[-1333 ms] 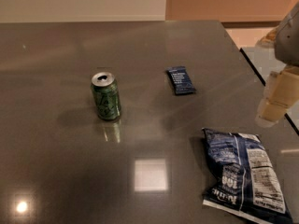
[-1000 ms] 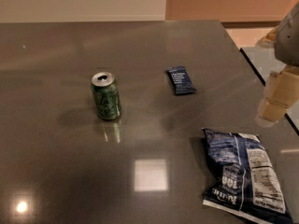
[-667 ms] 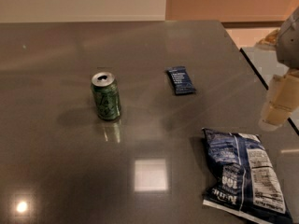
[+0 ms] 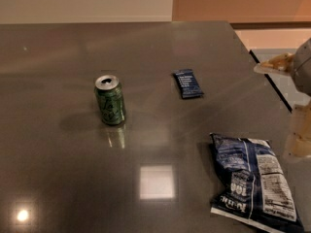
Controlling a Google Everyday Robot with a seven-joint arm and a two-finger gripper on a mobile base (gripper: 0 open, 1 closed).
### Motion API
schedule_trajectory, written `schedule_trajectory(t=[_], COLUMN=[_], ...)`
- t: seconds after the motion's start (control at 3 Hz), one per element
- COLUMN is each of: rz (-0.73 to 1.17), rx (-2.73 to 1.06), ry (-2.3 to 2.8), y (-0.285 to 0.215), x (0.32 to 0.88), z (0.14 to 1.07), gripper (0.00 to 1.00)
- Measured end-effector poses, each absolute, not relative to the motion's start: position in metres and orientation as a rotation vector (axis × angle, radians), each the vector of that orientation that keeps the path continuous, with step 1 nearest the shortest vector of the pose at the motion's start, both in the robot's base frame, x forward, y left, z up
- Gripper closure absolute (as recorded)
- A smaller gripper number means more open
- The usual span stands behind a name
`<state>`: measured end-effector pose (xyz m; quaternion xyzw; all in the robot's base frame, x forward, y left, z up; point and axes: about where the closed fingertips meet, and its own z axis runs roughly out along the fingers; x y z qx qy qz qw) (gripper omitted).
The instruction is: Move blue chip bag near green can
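Observation:
The blue chip bag (image 4: 252, 181) lies flat on the dark table at the front right, its white nutrition panel facing up. The green can (image 4: 110, 100) stands upright left of the middle, well apart from the bag. My gripper (image 4: 297, 141) hangs at the right edge of the view, just above and to the right of the bag's top corner. It holds nothing that I can see.
A small flat dark blue packet (image 4: 187, 83) lies behind the middle of the table (image 4: 58, 169). The table's right edge (image 4: 269, 81) runs close to my arm (image 4: 301, 69). Ceiling lights reflect on the surface in front.
My gripper has moved down and to the right, closer to the bag's top right corner. The bag, the can and the packet have not moved.

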<state>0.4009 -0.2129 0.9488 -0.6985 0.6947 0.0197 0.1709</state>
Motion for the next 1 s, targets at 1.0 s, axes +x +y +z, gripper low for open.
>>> schedule_trajectory(t=[1.0], rz=[0.158], rx=[-2.242], ry=[1.794], y=[-0.217], x=[0.363], z=[0.874], gripper=[0.00])
